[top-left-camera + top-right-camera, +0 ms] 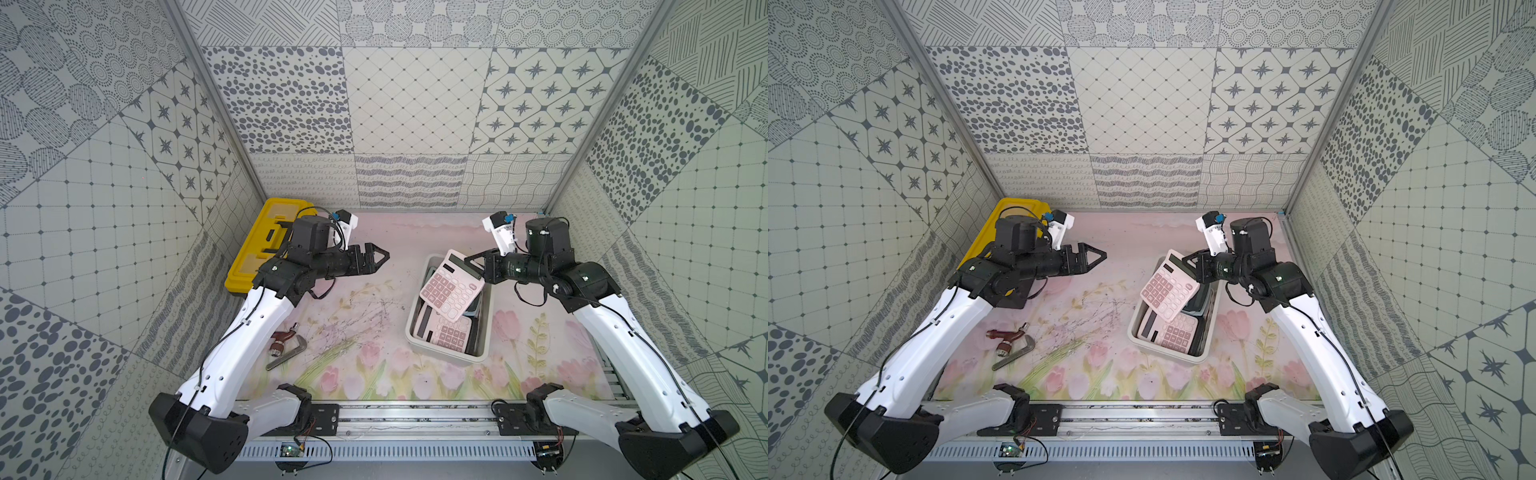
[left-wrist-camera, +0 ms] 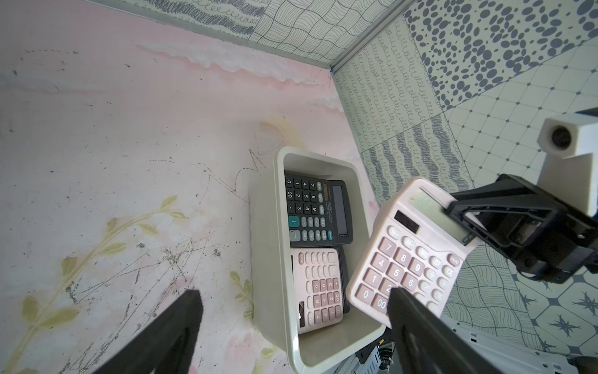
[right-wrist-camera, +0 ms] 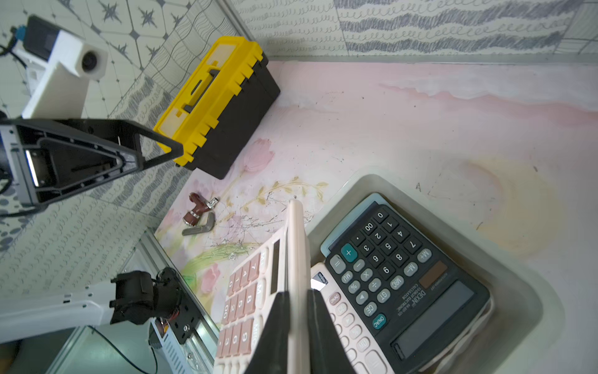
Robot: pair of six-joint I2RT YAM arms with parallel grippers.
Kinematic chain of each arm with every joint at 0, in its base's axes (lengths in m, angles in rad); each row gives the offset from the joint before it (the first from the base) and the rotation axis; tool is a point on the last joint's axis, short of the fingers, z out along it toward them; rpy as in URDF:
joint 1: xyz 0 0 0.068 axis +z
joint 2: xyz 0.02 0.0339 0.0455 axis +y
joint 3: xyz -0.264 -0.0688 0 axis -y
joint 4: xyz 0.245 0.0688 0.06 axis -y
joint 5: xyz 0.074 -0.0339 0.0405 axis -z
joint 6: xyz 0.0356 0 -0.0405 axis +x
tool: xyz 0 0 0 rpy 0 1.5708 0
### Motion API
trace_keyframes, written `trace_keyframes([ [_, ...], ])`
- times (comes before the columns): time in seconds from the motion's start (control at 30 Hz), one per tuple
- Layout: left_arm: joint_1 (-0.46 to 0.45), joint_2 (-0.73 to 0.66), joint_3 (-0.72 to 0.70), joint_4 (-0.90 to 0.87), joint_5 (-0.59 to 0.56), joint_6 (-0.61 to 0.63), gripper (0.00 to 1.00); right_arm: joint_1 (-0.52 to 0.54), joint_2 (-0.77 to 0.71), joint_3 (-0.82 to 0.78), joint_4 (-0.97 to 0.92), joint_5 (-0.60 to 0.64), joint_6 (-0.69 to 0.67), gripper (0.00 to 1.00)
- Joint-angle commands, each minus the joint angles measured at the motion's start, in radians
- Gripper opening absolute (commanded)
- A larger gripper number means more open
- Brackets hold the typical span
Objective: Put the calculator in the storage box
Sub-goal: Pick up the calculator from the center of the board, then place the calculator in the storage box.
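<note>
Right gripper (image 1: 473,262) with jaws clamped on the pink calculator (image 1: 451,284), held tilted above the far end of the white storage box (image 1: 415,316) right of centre, two more calculators lying inside, left gripper (image 1: 384,258) well apart over the tabletop (image 1: 374,291), jaws spread wide, holding nothing.

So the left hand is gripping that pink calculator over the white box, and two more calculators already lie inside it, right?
Not quite: the right hand grips the pink calculator over the white box; the right wrist view shows its fingers pinching the edge. The left hand is open and empty. A black calculator and another pink one lie inside.
</note>
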Motion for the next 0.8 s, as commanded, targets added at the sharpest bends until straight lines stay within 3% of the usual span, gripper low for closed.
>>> trace_keyframes([
  [0.0, 0.006, -0.04, -0.054, 0.098, 0.019, -0.133, 0.98, -0.001, -0.078, -0.053, 0.12, 0.085, 0.172, 0.0],
  [0.3, 0.007, -0.058, -0.108, 0.108, 0.025, -0.188, 1.0, 0.046, -0.265, -0.219, 0.182, 0.251, 0.474, 0.0],
  [0.77, 0.006, -0.066, -0.142, 0.182, 0.019, -0.238, 1.0, 0.294, -0.374, -0.35, 0.12, 0.657, 0.709, 0.0],
])
